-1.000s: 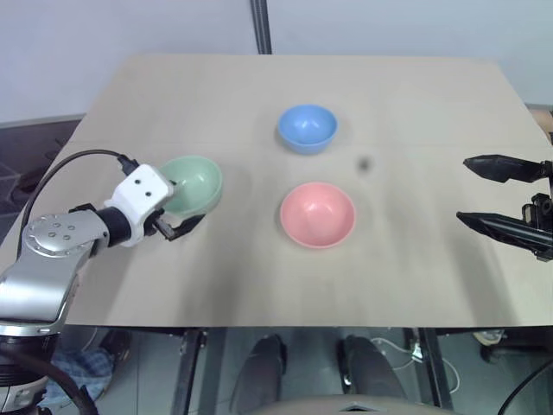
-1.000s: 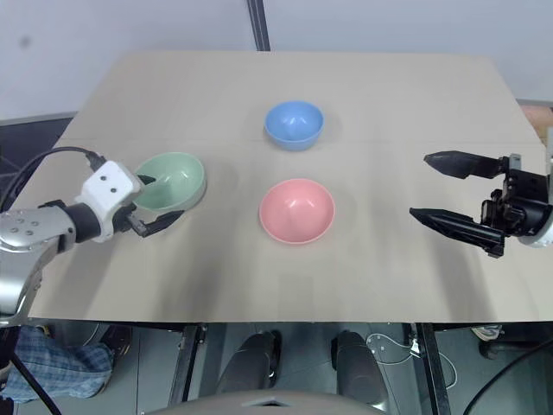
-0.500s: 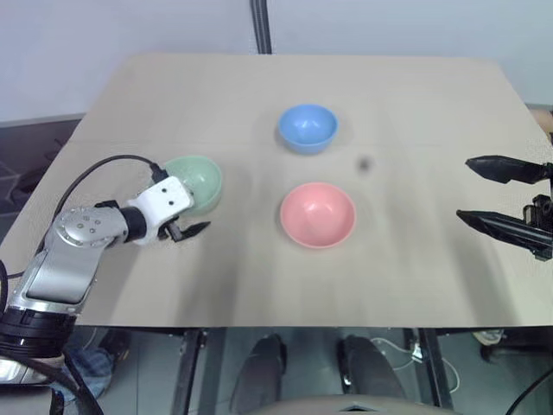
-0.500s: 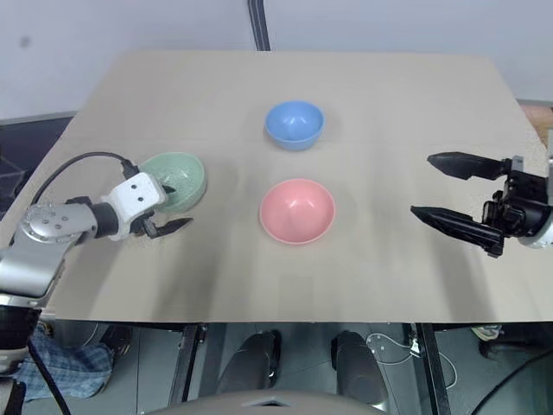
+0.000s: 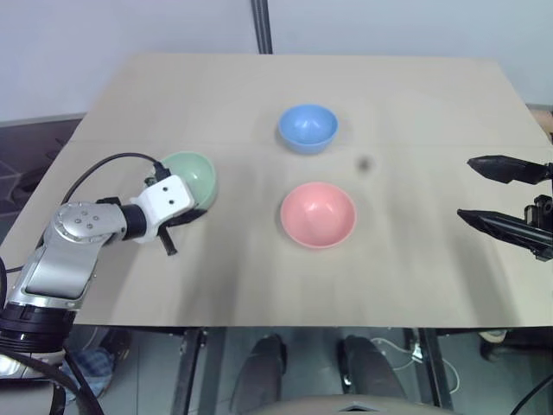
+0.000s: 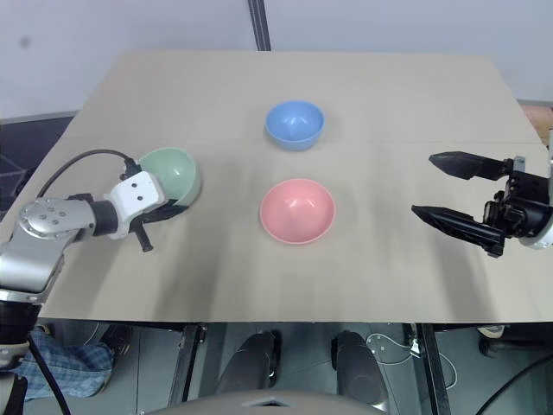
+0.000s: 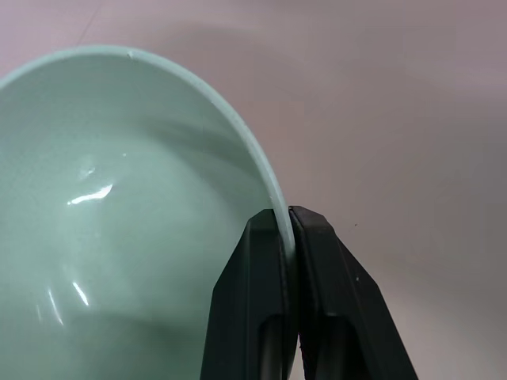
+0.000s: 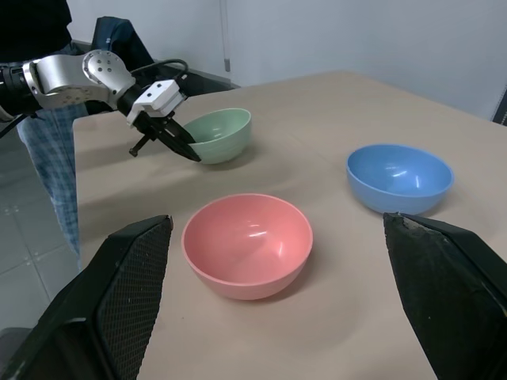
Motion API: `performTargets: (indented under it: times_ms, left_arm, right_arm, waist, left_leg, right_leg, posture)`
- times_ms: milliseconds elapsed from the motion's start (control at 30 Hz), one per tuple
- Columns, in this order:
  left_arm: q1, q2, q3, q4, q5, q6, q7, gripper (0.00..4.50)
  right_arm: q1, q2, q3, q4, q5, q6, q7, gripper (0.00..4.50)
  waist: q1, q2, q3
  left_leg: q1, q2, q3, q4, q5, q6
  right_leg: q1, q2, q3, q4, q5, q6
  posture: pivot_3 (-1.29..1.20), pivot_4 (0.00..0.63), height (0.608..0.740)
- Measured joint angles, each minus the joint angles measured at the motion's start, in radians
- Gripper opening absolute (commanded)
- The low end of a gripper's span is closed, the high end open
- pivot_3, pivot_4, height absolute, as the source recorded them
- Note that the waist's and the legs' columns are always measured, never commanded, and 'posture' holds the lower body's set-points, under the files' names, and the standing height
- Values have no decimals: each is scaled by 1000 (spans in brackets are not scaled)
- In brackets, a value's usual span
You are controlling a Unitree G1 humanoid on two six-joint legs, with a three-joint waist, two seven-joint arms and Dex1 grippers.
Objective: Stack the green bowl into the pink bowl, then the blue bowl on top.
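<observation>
We see the left pincer (image 7: 287, 229) clamped on the rim of the green bowl (image 5: 192, 176), which sits near the left edge of the surface (image 5: 259, 277), one finger inside the bowl and one outside. The pink bowl (image 5: 317, 213) lies mid-surface with the blue bowl (image 5: 307, 127) beyond it, each apart from the others. We find the right pincer (image 6: 449, 188) over the right edge, wide open and holding nothing
</observation>
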Motion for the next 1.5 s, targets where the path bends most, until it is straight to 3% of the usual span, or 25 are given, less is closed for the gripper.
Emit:
performTargets:
  times_ms: [233, 467, 767, 1067, 1167, 1200, 1267, 1367, 1500]
  left_arm:
    - [-298, -42, -89, 25, -8, -79, -138, 33]
    - [-517, -202, -289, 138, 18, -273, -330, 33]
    - [-623, -305, -398, 215, 31, -417, -527, 33]
    - [-661, -293, -474, 272, 31, -526, -610, 33]
    - [-666, -291, -480, 273, 15, -533, -610, 1152]
    - [-667, -291, -481, 273, 12, -533, -610, 1319]
    - [-668, -294, -480, 273, 3, -534, -610, 2385]
    - [-668, -325, -465, 281, 4, -551, -594, 3478]
    - [-668, -350, -453, 281, 5, -548, -563, 3478]
  right_arm:
    - [-32, -5, 21, 17, 1, -8, 1, 4500]
    - [-66, -6, 71, 43, -4, -31, 4, 4500]
    - [-69, -7, 87, 43, -4, -42, 0, 4500]
    - [-45, -7, 83, 42, -4, -43, -1, 4500]
    - [-45, -7, 83, 42, -4, -44, 0, 4500]
    - [-45, -7, 83, 42, -4, -44, -1, 4500]
    - [-45, -7, 83, 42, -4, -45, 0, 4500]
    - [-45, -8, 83, 42, -4, -45, 1, 4500]
    - [-45, -8, 83, 43, -5, -47, 1, 4500]
  waist:
    - [6, -1, 0]
    - [-1, -1, 0]
    - [-1, -1, 0]
    - [-3, -1, 1]
    - [-2, -1, 1]
    - [-2, -1, 1]
    - [-2, -1, 1]
    - [-2, -1, 1]
    - [-3, -1, 1]
  left_leg:
    - [-1, -1, -1, 4, 0, 0]
    - [-2, -1, -1, 4, 0, 0]
    - [-3, -1, -2, 6, 0, 0]
    - [-3, -1, -2, 8, 0, 0]
    - [-3, -1, -2, 10, 0, 0]
    - [-3, -1, -2, 10, 0, 0]
    - [-2, -1, -2, 11, 0, 0]
    - [-2, -1, -2, 12, 0, 0]
    - [-2, -1, -2, 12, 0, 0]
  right_leg:
    - [1, 0, -1, 0, 0, 1]
    - [0, 1, -1, 1, 1, 1]
    - [0, 1, -1, 1, 1, 1]
    - [0, 1, -1, 4, 0, 1]
    - [0, 1, -1, 5, 0, 1]
    - [0, 1, -1, 6, 0, 1]
    - [0, 1, -1, 7, 0, 1]
    - [1, 1, -1, 8, 0, 1]
    - [0, 1, -1, 9, 0, 1]
  posture:
    - [0, 150, 740]
    - [0, 150, 740]
    - [0, 150, 740]
    - [0, 150, 740]
    - [0, 150, 740]
    - [0, 150, 740]
    - [0, 150, 740]
    - [0, 150, 740]
    - [0, 150, 740]
